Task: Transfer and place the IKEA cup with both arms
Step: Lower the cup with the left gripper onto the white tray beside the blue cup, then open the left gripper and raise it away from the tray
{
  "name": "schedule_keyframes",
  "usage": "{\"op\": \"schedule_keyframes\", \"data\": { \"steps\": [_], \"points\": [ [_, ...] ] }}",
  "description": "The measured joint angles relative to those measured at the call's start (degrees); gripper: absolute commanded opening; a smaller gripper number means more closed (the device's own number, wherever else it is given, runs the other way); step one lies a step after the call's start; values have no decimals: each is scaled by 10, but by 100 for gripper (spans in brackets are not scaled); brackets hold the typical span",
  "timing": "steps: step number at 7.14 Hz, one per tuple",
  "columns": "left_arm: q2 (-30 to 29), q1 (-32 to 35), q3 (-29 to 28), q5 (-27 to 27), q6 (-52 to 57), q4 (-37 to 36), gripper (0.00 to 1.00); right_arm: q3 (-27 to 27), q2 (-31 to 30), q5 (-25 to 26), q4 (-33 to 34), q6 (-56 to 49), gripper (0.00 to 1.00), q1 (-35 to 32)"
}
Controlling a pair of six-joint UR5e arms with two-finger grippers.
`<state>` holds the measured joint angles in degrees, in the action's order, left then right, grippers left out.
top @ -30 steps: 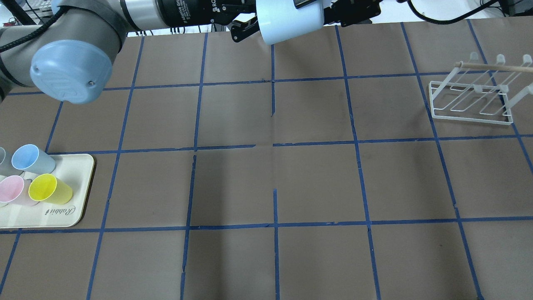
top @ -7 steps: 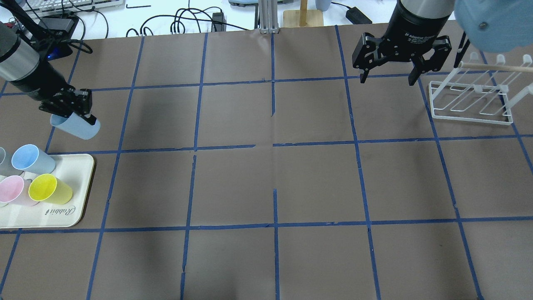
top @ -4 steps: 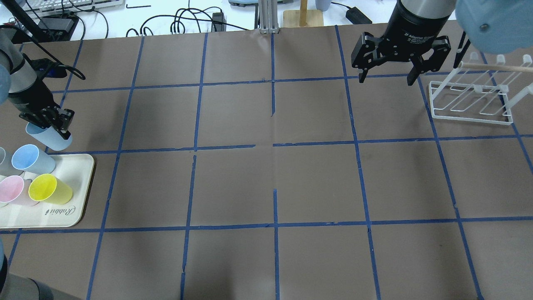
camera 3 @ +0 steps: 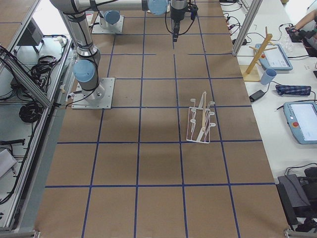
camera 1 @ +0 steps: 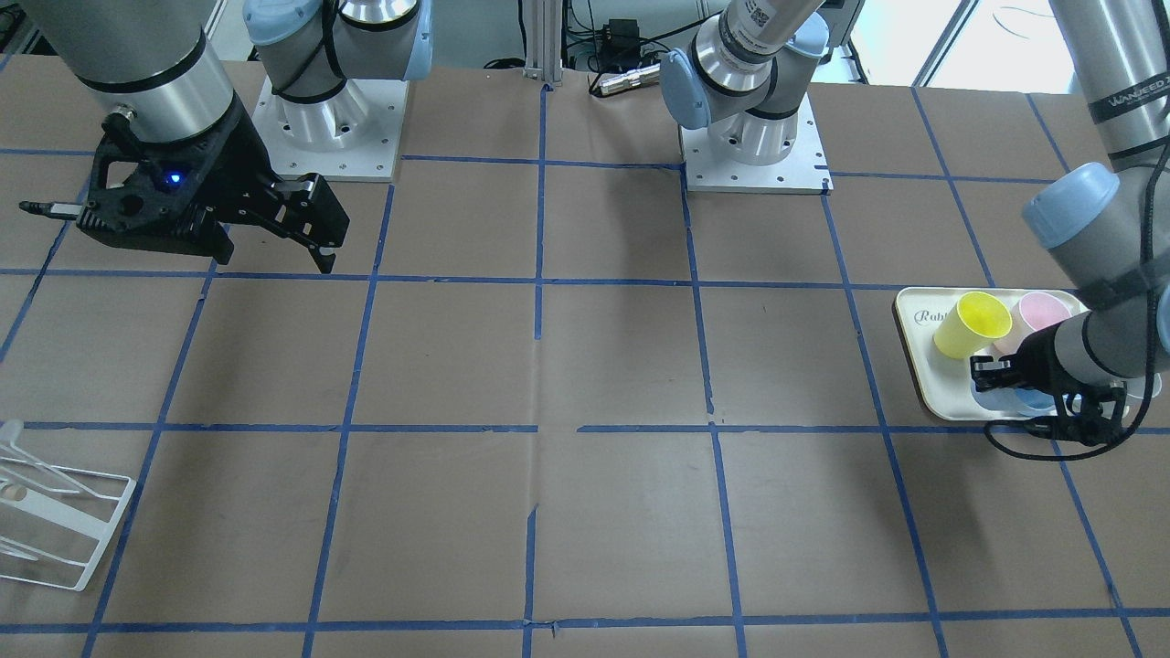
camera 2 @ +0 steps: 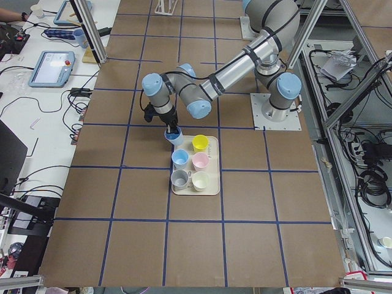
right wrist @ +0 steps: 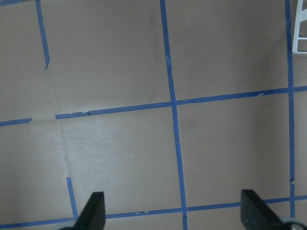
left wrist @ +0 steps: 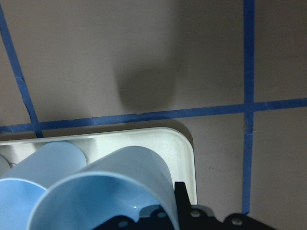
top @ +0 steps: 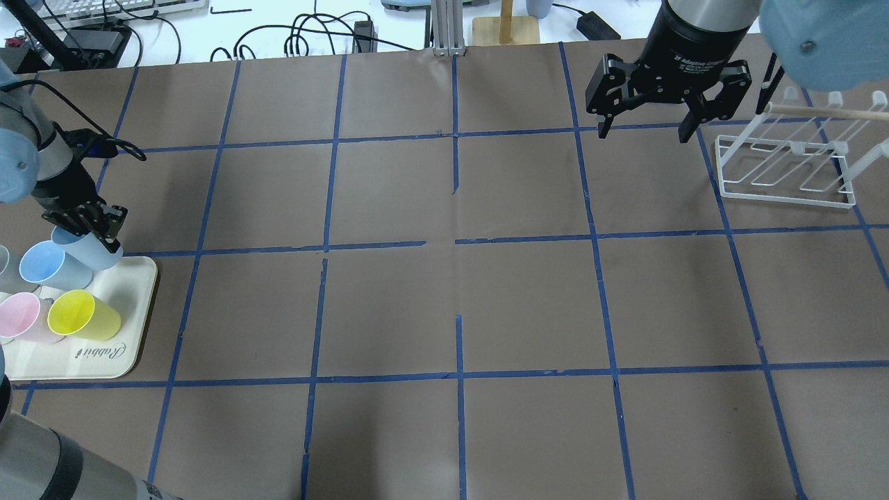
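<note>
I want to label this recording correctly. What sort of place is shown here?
Most likely a robotics laboratory workcell. The left arm and right arm are bolted to a table marked with a blue tape grid, and touchscreen pendants and a keyboard lie on the side bench.
</note>
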<state>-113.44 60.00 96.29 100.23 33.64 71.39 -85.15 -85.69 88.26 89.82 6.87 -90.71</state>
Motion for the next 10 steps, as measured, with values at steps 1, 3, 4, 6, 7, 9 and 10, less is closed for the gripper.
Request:
{"op": "schedule_keyframes", "data": {
  "steps": [1,3,4,6,7,9,10],
  "points": [
    [-7,-4,5,1,8,-5,0,0,0,0,0,0,100,0],
    [-16,-6,9,2,25,-8,52,0,0,1,0,1,100,0],
    [-19,-7,9,2,28,-7,56,0,0,1,0,1,100,0],
    [-22,-7,9,3,33,-3,100,0,0,1,0,1,100,0],
    [-19,-7,7,3,36,7,100,0,0,1,0,1,100,0],
    [-2,-4,-10,-1,37,53,100,0,0,1,0,1,100,0],
    [11,0,-27,-8,36,80,100,0,0,1,0,1,100,0]
  ]
}}
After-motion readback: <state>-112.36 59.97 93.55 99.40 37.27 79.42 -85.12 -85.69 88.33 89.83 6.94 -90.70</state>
